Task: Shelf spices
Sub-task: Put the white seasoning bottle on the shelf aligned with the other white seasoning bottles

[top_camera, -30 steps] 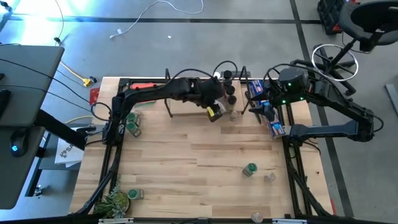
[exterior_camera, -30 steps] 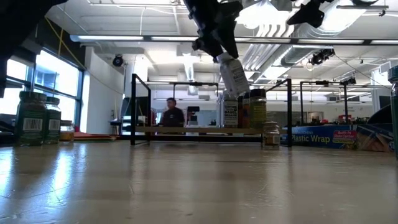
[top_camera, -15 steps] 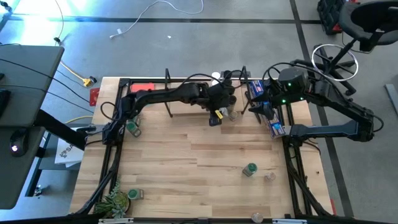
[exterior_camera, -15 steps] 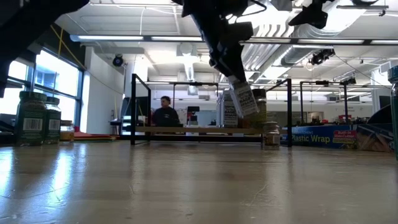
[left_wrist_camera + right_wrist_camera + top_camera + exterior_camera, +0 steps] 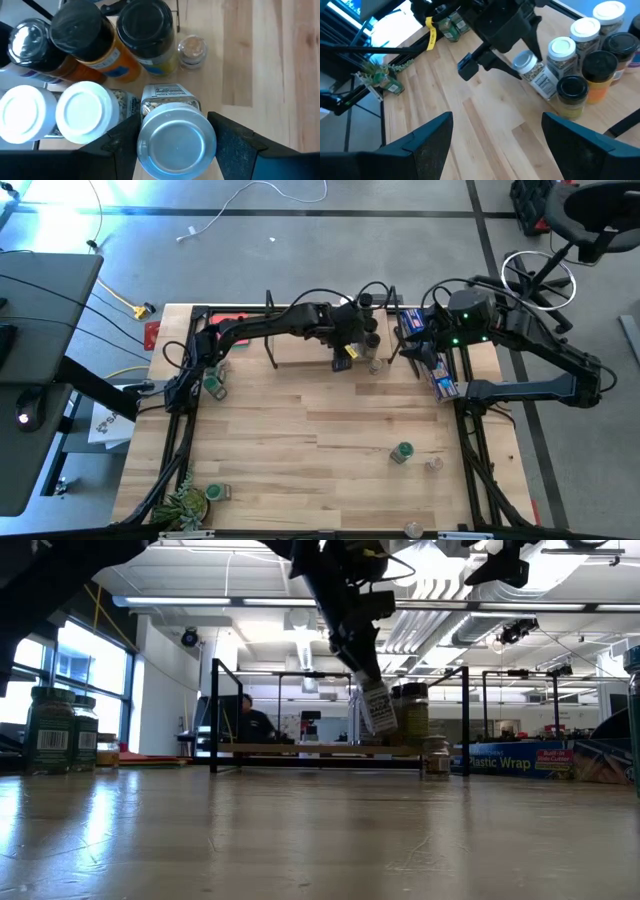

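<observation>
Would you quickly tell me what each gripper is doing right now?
Left gripper: shut on the silver-lidded spice jar, at the shelf.
Right gripper: open, holding nothing.

"Plastic Wrap" on the long blue box

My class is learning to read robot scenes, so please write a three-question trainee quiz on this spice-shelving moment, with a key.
1. True or false: the left hand grips a silver-lidded jar.
2. Which colour of lid is absent among the jars on the shelf beside the held one? A white, B black, C red.
3. Fill in: the green-lidded jar alone on the open table stands nearer the ____ arm's side.

Key: 1 true: its fingers flank the tilted jar. 2 C: the wrist views show white lids and black lids. 3 right. The right hand waits open over the table.
</observation>
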Available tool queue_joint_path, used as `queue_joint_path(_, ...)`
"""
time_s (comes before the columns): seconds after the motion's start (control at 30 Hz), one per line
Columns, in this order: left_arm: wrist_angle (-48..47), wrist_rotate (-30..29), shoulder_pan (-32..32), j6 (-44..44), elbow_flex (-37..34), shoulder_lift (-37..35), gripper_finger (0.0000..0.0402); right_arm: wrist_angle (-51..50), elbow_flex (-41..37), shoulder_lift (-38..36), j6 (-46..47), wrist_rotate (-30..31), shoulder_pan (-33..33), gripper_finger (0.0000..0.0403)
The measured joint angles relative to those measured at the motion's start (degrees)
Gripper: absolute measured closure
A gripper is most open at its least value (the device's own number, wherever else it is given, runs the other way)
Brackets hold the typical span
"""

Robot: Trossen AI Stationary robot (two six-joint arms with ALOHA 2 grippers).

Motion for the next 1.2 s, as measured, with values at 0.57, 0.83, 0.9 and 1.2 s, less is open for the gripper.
queue_joint_path(0.57, -2.5, 0.2, 0.1, 2.4, 0.0, 0.0, 0.0193, 0.0, 0.0, 0.0, -0.5, 0.3, 0.0, 0.0102)
queue_joint_path(0.83, -2.3, -4.0, 0.1, 3.3, 0.0, 0.0, 0.0183, 0.0, 0.0, 0.0, -0.4, 0.3, 0.0, 0.0102)
queue_joint_path(0.9, -2.2, -4.5, 0.1, 3.3, 0.0, 0.0, 0.0181, 0.0, 0.0, 0.0, -0.4, 0.3, 0.0, 0.0102)
queue_joint_path(1.2, -1.1, -4.2, 0.1, 3.3, 0.0, 0.1, 0.0179, 0.0, 0.0, 0.0, -0.5, 0.3, 0.0, 0.0102)
